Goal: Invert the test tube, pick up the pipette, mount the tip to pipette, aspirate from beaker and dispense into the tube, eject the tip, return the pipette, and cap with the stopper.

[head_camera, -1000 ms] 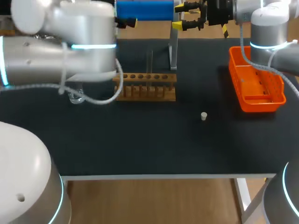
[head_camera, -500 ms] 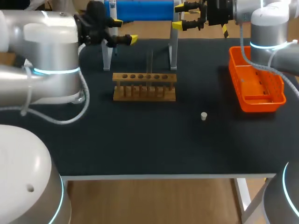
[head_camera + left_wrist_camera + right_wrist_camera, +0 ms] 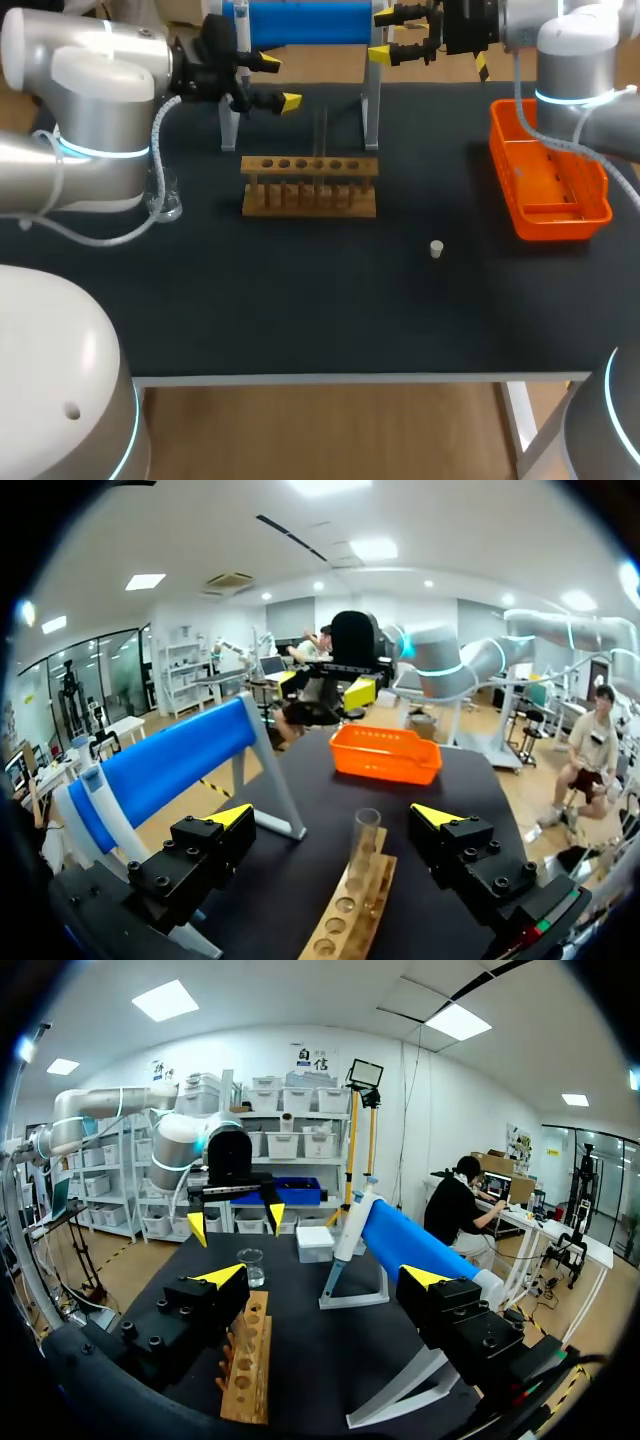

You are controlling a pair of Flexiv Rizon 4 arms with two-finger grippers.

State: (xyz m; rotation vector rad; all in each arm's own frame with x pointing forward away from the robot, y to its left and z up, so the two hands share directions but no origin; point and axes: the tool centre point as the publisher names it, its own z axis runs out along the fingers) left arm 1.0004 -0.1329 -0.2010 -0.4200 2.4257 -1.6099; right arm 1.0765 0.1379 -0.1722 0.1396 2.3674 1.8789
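Note:
A clear test tube [image 3: 321, 140] stands upright in the wooden rack [image 3: 310, 186]. My left gripper [image 3: 277, 82] hangs open over the table behind the rack's left end. In the left wrist view the tube [image 3: 365, 838] and rack [image 3: 354, 912] lie ahead of the open left gripper [image 3: 335, 815], with nothing between its fingers. The whitish pipette [image 3: 310, 20] hangs at the left end of its stand at the back. My right gripper [image 3: 384, 35] is open beside the right end of the stand's blue crossbar, which also shows in the right wrist view [image 3: 410, 1245]. A small white stopper [image 3: 436, 248] lies right of the rack. The beaker [image 3: 165, 200] stands left of it.
An orange basket [image 3: 548, 178] sits at the right side of the table. The pipette stand's legs [image 3: 371, 115] rise just behind the rack. A white box [image 3: 315, 1243] stands near the beaker [image 3: 250, 1267] at the far left end.
My left arm has swung away from over the rack's left end, uncovering it and the beaker; its gripper now shows behind the rack and has edged right. The right arm has not moved.

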